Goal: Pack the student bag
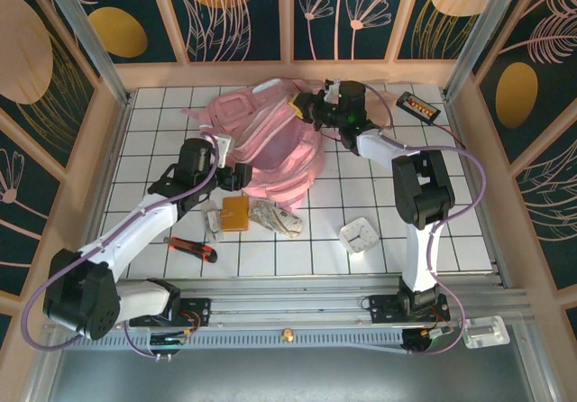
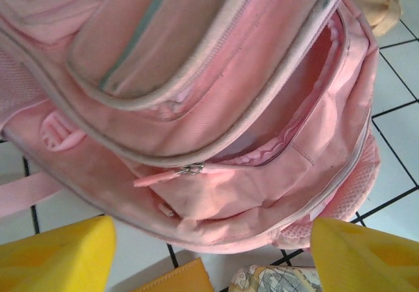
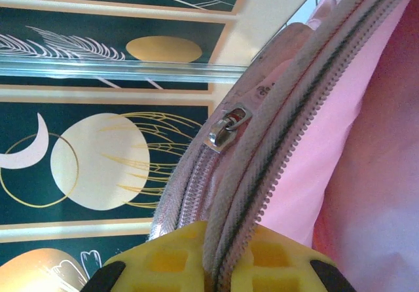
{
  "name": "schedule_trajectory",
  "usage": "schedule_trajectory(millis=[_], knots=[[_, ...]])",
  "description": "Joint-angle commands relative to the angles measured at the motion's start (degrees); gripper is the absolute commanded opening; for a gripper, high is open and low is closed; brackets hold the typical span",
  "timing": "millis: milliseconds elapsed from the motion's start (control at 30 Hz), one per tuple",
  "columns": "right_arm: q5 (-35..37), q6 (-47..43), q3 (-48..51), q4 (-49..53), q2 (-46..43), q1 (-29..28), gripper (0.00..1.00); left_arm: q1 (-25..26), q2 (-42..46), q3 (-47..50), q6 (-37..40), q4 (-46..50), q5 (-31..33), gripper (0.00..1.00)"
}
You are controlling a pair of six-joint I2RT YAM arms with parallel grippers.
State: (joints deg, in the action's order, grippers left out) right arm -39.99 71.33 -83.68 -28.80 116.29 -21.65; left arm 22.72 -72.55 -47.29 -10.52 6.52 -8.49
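Note:
The student bag (image 1: pixel 270 141), a large pink backpack, lies at the back middle of the tiled table with its main compartment gaping. My left gripper (image 1: pixel 236 175) hovers at the bag's near left edge. In the left wrist view it (image 2: pixel 209 266) is open, its yellow fingers (image 2: pixel 52 256) wide apart below the bag's mouth (image 2: pixel 216 109), nothing between them. A zipper pull (image 2: pixel 190 169) hangs at the opening. My right gripper (image 1: pixel 306 106) is at the bag's far right rim. In the right wrist view it (image 3: pixel 226 259) is shut on the bag's zippered edge (image 3: pixel 281 135), below a metal slider (image 3: pixel 228 125).
In front of the bag lie a yellow notebook (image 1: pixel 236 213), a map-patterned pouch (image 1: pixel 275 217) and a small white item (image 1: pixel 215 222). A red and black cutter (image 1: pixel 191 248) lies near left, a white square object (image 1: pixel 359 235) near right, a black box (image 1: pixel 419 106) at the back right. Walls enclose the table.

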Motion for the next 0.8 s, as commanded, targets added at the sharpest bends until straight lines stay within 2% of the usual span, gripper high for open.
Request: schedule_trajectory(millis=[0,133,500,600,767], knots=[[-0.1,0.1,-5.9,-4.8,-3.3,-0.7,0.0,-1.9,-1.9,0.8,1.9,-4.8,-4.2,0.74],[-0.1,-1.2,-9.7,-1.2,-2.9,-1.1,0.0,-5.6,-4.8,0.8,1.3,-6.2,-8.2,0.73],[-0.7,-0.2,-12.6,0.3,-1.2,-2.3,0.0,-12.2,-16.4,-2.2,-3.5,-14.5,-28.0,0.68],[-0.8,-0.1,-12.6,0.3,-1.2,-2.3,0.0,-13.1,-18.1,-2.2,-3.9,-16.4,-29.2,0.68],[-0.9,-0.1,-12.9,0.5,-1.1,-2.3,0.0,-14.2,-20.3,-3.5,-1.9,-15.8,-27.6,0.69]])
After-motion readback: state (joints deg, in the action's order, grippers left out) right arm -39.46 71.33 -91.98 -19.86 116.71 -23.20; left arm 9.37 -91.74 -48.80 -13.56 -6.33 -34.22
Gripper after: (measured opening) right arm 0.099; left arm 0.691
